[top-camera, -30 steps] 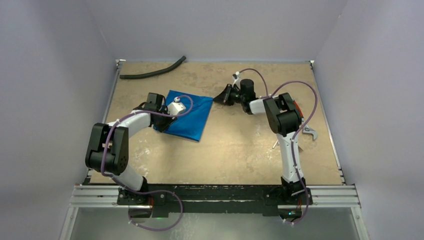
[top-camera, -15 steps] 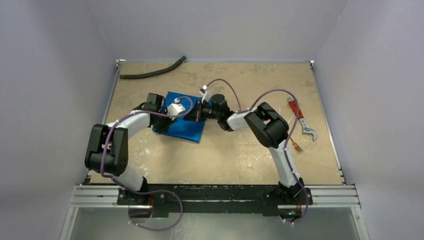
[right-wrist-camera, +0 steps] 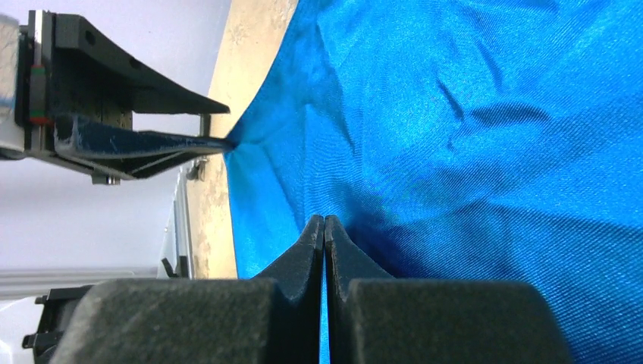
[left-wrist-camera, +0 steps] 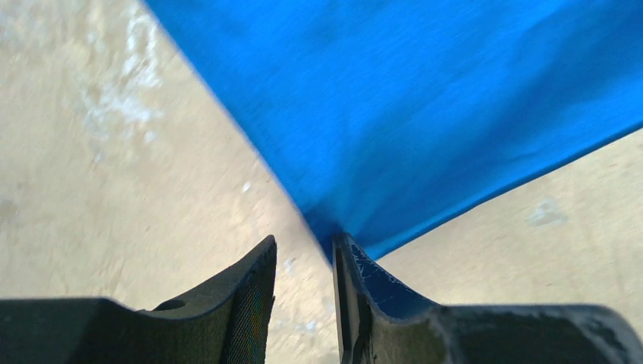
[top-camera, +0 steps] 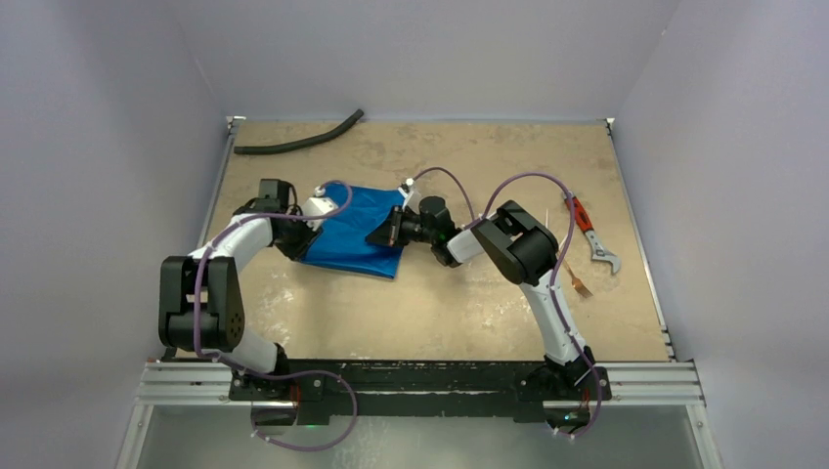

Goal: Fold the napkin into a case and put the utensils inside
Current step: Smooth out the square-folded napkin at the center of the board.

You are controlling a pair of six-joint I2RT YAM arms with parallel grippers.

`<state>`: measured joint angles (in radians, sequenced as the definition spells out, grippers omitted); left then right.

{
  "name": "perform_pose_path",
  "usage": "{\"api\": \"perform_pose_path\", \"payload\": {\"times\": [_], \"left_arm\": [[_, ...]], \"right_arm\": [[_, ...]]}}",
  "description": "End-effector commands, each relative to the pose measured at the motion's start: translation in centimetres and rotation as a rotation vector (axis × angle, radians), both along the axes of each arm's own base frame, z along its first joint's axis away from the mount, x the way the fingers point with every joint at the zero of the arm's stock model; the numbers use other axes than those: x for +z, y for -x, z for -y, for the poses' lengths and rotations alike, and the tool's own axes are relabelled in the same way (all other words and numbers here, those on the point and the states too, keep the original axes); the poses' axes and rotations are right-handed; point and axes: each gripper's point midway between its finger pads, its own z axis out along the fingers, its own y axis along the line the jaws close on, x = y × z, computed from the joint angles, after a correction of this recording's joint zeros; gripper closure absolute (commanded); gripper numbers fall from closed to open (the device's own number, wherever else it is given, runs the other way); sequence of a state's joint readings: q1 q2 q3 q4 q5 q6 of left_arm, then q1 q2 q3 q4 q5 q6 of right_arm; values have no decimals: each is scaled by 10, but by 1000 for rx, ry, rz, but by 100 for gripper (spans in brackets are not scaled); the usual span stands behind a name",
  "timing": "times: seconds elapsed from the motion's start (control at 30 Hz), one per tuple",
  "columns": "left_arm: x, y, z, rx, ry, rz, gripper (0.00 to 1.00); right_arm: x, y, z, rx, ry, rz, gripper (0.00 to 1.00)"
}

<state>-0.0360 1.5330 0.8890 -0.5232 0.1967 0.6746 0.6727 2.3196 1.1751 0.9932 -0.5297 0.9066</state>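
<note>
The right hand (right-wrist-camera: 324,224) is clamped on the napkin (top-camera: 350,233), its two fingers pressed flat together with a sliver of blue cloth in the seam. In the top view it grips the cloth's right edge, just left of frame centre. Its forearm lies low and points toward frame left, with the elbow bent sharply to the right of it.

The left hand (left-wrist-camera: 302,244) sits at the napkin's lower-left corner. Its fingers stand close, with a narrow gap that shows the desk (top-camera: 440,313) through it, and the cloth's corner comes to a point against one fingertip. I cannot tell whether it truly pinches. That arm folds at the elbow in the lower left of the frame and reaches up and rightward.

There is one napkin, lying on the desk with its long axis running left to right between the two hands. One copper-toned utensil (top-camera: 579,285) shows right of the right arm, lying diagonally from upper left to lower right, well apart from the cloth. Any others are too thin or hidden to count. One red-handled wrench (top-camera: 589,230) lies near it, above, and one black hose (top-camera: 298,142) lies at upper left.
</note>
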Motion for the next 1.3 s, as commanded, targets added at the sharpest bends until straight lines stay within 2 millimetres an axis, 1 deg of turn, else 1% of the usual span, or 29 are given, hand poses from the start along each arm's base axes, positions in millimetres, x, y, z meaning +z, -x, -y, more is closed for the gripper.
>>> {"api": "perform_pose_path", "payload": {"times": [0.0,0.13,0.2,0.3,0.4,0.43,0.47,0.53,0.6,0.67,0.7,0.77,0.83,0.93,0.97,1.07,1.17,1.27], "left_arm": [[9,0,-29,12,-41,22,68],[-3,9,-41,13,-88,14,69],[-2,8,-44,26,-88,20,69],[7,2,-45,43,-74,37,70],[28,-8,-43,56,-40,50,70],[38,-15,-41,59,-25,69,70],[46,-16,-39,59,-7,65,70],[66,-24,-33,55,29,85,70],[82,-32,-24,55,83,104,69],[88,-34,-11,57,154,96,68],[86,-32,-3,52,179,76,67],[72,-25,5,52,188,23,67],[57,-16,7,49,189,-16,67],[40,0,5,22,170,-55,65],[35,4,4,11,159,-62,64],[25,12,-3,-5,116,-69,62],[22,14,-7,-7,92,-66,61],[18,10,-12,6,69,-52,61]], "right_arm": [[-47,14,21,-27,125,-94,99],[-43,12,20,-28,122,-82,99],[-40,9,19,-34,118,-70,99],[-32,6,17,-40,105,-53,99],[-18,4,15,-41,83,-42,99],[-11,5,14,-39,70,-38,98],[-4,5,13,-38,56,-35,96],[15,3,11,-34,29,-19,90],[34,3,7,-11,15,-8,82],[55,-8,6,-20,5,26,73],[61,-15,9,-29,21,44,71],[78,-35,16,-58,39,91,66],[86,-61,30,-104,80,131,64],[85,-99,53,-184,173,181,61],[80,-112,61,-212,213,186,61],[66,-133,76,-247,294,199,60],[51,-138,81,-257,350,197,60],[37,-136,85,-257,380,189,60]]}}
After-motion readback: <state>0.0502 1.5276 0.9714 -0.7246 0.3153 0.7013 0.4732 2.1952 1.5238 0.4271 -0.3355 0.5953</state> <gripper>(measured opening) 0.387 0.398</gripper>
